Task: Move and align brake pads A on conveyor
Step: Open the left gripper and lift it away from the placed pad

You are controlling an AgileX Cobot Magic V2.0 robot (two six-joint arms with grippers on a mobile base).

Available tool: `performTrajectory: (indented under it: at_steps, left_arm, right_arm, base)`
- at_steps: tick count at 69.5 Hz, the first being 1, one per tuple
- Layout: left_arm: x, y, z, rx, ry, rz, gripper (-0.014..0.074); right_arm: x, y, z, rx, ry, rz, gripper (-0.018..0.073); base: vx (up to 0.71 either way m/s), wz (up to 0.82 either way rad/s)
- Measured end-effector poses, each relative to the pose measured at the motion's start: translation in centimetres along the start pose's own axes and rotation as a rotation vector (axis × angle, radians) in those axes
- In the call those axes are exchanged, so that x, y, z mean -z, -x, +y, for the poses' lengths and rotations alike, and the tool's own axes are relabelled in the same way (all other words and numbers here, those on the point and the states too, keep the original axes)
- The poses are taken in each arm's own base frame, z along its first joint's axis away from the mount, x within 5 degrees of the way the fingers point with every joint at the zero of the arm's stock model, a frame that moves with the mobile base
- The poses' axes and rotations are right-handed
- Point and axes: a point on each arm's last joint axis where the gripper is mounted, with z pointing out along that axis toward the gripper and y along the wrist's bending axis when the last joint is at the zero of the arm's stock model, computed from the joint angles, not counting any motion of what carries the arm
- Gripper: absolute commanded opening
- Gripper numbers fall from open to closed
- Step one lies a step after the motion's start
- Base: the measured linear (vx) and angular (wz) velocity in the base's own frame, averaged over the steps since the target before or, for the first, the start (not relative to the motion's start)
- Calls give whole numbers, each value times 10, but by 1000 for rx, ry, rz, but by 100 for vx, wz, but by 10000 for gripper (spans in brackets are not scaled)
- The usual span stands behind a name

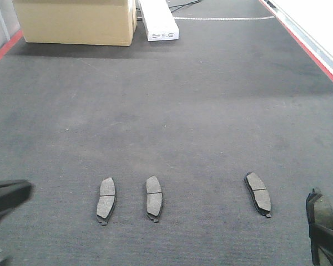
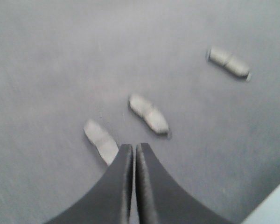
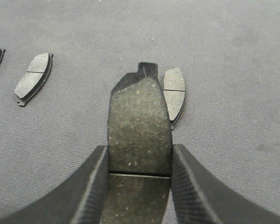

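Observation:
Three brake pads lie in a loose row on the dark conveyor (image 1: pixel 166 111): a left one (image 1: pixel 106 200), a middle one (image 1: pixel 154 198) and a right one (image 1: pixel 258 194), which is turned slightly. My right gripper (image 3: pixel 139 156) is shut on another brake pad (image 3: pixel 139 121), held lengthwise above the belt to the right of and in front of the right pad (image 3: pixel 174 95). In the front view this held pad (image 1: pixel 323 209) shows at the bottom right corner. My left gripper (image 2: pixel 133 148) is shut and empty, hovering near the left pad (image 2: pixel 101 140), with the middle pad (image 2: pixel 148 113) beyond it.
A cardboard box (image 1: pixel 75 21) and a long white box (image 1: pixel 158 21) stand at the belt's far end. Red edge strips run along the right side (image 1: pixel 305 47) and the left side (image 1: pixel 3 52). The left wrist view is blurred.

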Motion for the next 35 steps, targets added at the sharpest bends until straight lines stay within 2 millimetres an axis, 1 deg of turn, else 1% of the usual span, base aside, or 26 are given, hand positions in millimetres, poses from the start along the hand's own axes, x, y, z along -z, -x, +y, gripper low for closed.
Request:
performTrajectory:
  at_steps: [7, 16, 23, 30, 35]
  left_arm:
    - [12, -9, 1, -26, -1, -67, -6]
    - [17, -33, 1, -32, -2, -112, -6]
    - [21, -47, 1, -33, -4, -151, -6]
    - [25, -55, 1, -32, -4, -180, -6]
    - [27, -57, 2, -32, -4, -189, -6]
  right_arm:
    - [0, 0, 0, 0, 0, 0, 101]
    - [0, 0, 0, 0, 0, 0, 101]
    - [0, 0, 0, 0, 0, 0, 101]
    - [0, 0, 0, 0, 0, 0, 101]
    - [0, 0, 0, 0, 0, 0, 101]
  base:
    - [0, 0]
    - [0, 0]
    - [0, 0]
    - [0, 0]
    - [0, 0]
